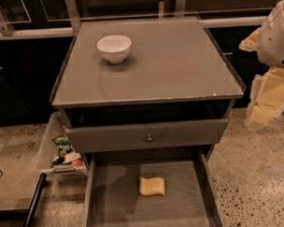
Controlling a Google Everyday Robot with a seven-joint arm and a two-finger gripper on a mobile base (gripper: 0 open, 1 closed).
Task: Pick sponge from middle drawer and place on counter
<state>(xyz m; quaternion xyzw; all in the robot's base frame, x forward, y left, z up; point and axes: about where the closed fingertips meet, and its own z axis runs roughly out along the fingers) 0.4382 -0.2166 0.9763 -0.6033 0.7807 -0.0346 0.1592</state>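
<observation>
The pale-yellow sponge lies flat on the floor of the open middle drawer, near its centre. The grey counter is the cabinet top above it, with a chipped front edge. My gripper hangs at the right edge of the view, beside the cabinet's right front corner. It is higher than the counter's edge, well above and to the right of the sponge, and touches nothing.
A white bowl stands on the counter's back left. The upper drawer front with a small knob overhangs the back of the open drawer. A clear bin with snack packets sits on the floor to the left.
</observation>
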